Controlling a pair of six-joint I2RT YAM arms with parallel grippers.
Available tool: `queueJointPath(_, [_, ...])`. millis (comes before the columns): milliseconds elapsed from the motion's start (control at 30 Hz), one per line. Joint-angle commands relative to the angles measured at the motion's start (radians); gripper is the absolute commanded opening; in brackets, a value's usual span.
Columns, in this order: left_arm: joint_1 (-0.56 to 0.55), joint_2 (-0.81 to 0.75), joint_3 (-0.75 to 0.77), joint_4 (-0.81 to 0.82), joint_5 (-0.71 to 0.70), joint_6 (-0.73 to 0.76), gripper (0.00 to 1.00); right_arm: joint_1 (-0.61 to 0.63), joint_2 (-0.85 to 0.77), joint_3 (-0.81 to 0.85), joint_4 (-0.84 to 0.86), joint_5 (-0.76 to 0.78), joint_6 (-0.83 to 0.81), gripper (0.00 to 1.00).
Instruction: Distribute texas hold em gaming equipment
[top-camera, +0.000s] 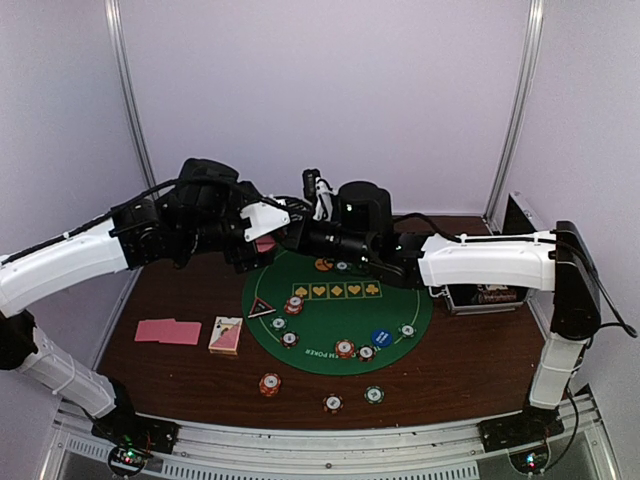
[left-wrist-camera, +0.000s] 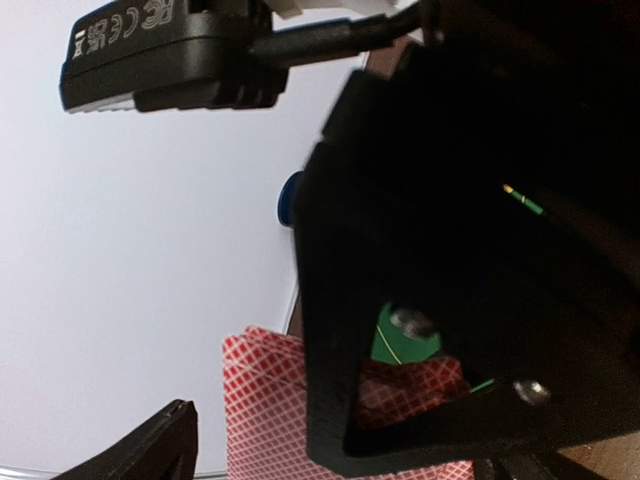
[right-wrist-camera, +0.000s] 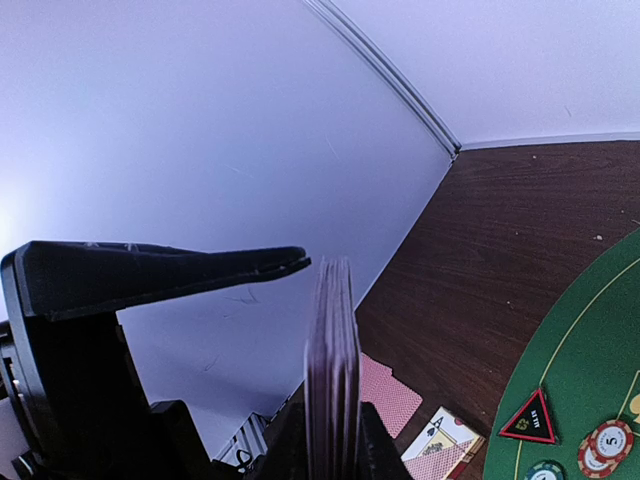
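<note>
- Top view: bright, even light, apparently from overhead; shadows lie soft on the bench (top-camera: 450, 375).
- Left wrist: murky, blurred black close-up.
- Right wrist: pink-backed playing cards (right-wrist-camera: 333, 370) look smeared, out of focus.

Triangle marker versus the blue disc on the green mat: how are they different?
The triangle marker is three-cornered, black with a red border; the blue disc is round and blue. The triangle marker lies at the left edge of the green mat; the blue disc lies toward its near right. Both lie flat on the green mat.
</note>
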Motion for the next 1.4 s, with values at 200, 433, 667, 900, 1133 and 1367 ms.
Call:
queueJointPath(200, [0.004, 0.049, 0.083, -0.123, 0.005, -0.019, 0.98, 0.011, -0.043, -0.001, 0.098, -0.068, 0.004, 0.0])
queueJointPath(433, [0.034, 0.067, 0.122, -0.124, -0.011, -0.056, 0.98, 0.011, -0.051, -0.023, 0.135, -0.072, 0.028, 0.0])
queueJointPath(667, [0.039, 0.061, 0.108, -0.215, 0.067, -0.062, 0.98, 0.007, -0.046, -0.034, 0.201, -0.104, 0.088, 0.0])
queueJointPath(900, [0.07, 0.073, 0.132, -0.264, 0.103, -0.059, 0.98, -0.001, -0.046, -0.064, 0.241, -0.103, 0.122, 0.0])
queueJointPath(1133, [0.071, 0.103, 0.189, -0.304, 0.136, -0.064, 0.94, -0.001, -0.024, -0.051, 0.231, -0.093, 0.133, 0.0])
queueJointPath(1367, [0.065, 0.12, 0.2, -0.283, 0.125, -0.067, 0.97, -0.001, -0.011, -0.035, 0.194, -0.074, 0.115, 0.0])
